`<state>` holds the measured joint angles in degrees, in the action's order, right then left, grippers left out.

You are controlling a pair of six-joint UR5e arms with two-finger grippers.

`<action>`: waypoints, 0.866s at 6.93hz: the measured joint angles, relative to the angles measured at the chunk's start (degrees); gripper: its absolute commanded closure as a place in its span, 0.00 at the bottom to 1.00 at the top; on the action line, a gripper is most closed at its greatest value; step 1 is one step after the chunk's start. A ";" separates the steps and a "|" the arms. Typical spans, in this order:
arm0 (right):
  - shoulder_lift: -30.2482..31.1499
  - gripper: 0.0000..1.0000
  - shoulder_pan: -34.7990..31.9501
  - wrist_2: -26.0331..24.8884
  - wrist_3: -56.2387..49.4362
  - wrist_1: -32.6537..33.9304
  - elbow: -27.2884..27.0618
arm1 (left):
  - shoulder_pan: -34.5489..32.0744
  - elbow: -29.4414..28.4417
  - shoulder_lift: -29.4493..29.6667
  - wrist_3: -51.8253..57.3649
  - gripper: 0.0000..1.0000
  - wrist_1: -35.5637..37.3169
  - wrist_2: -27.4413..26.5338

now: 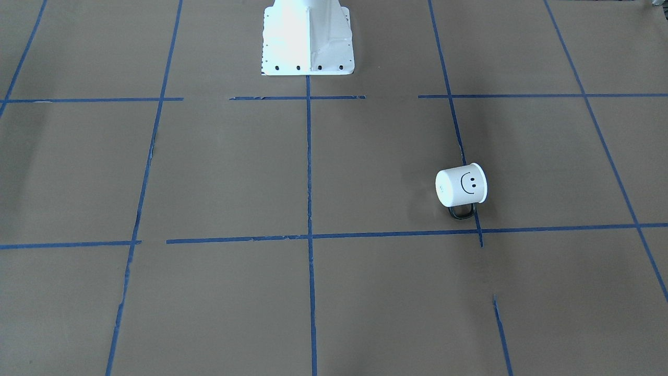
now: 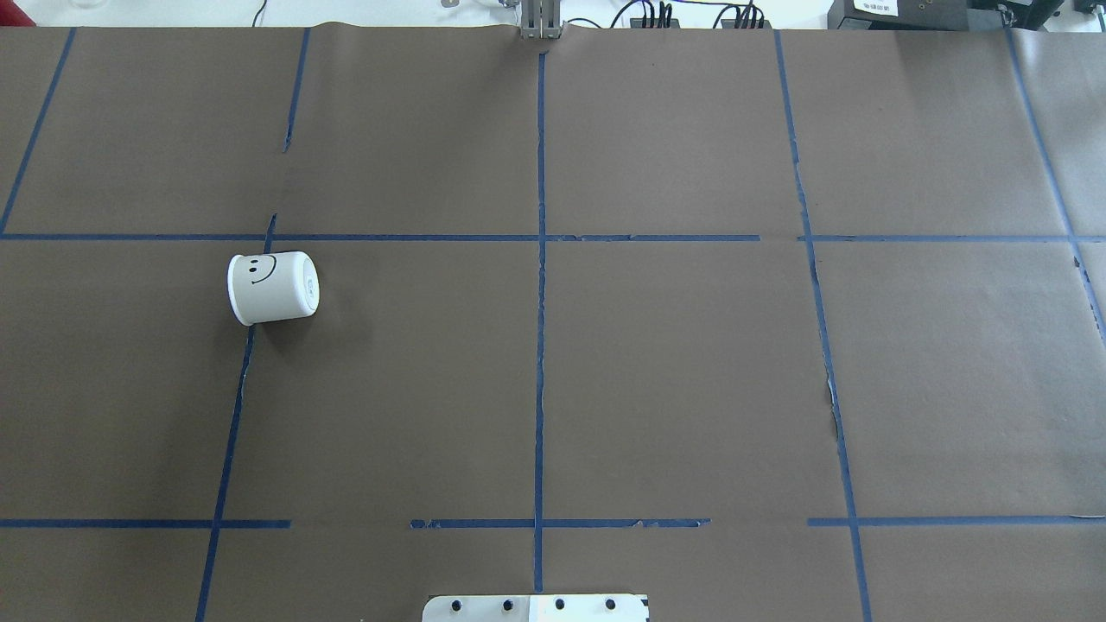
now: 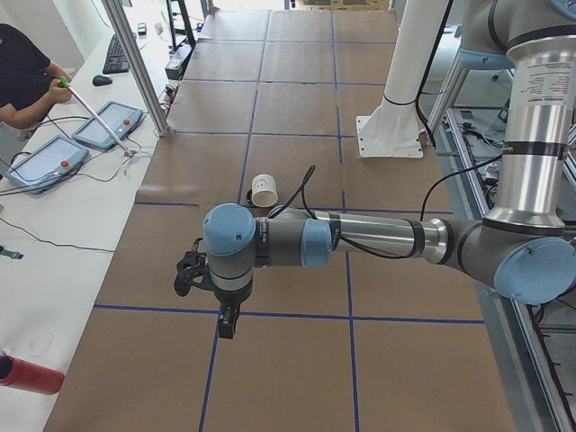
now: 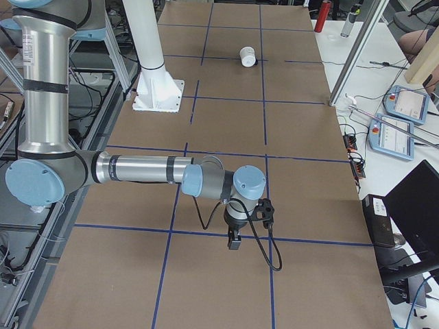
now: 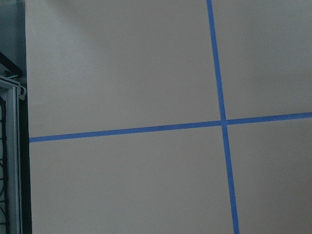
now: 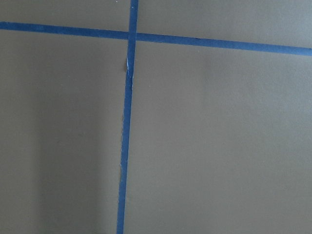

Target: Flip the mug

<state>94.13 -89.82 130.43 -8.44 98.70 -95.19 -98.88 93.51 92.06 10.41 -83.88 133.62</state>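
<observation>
Overhead exterior: you are seeing the mug (image 2: pixel 273 288) lying sideways, untouched.
Remaining: the whole flip is waiting.
Jaws: left gripper (image 3: pixel 225 322), right gripper (image 4: pixel 233 240), cannot tell.

One mug (image 1: pixel 461 186), two arms (image 3: pixel 360 238), one pedestal (image 1: pixel 308 36).

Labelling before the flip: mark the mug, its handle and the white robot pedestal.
mug (image 1: pixel 458 189): front-facing view, white side beside the smiley.
handle (image 1: pixel 462 216): front-facing view, black loop's lower bar.
white pedestal (image 1: pixel 308 39): front-facing view, its flared foot.
</observation>
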 measured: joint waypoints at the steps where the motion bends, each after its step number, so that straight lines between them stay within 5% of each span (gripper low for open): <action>1: 0.00 0.00 0.00 0.00 0.00 0.00 0.00 | 0.75 -0.08 0.05 0.07 0.00 0.51 1.76; 6: 0.00 0.00 0.00 0.00 0.00 0.00 0.00 | 3.51 -2.29 -0.80 0.35 0.00 -4.26 3.40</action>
<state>94.13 -89.82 130.43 -8.44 98.70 -95.18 -95.37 91.23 91.26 10.76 -88.14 137.02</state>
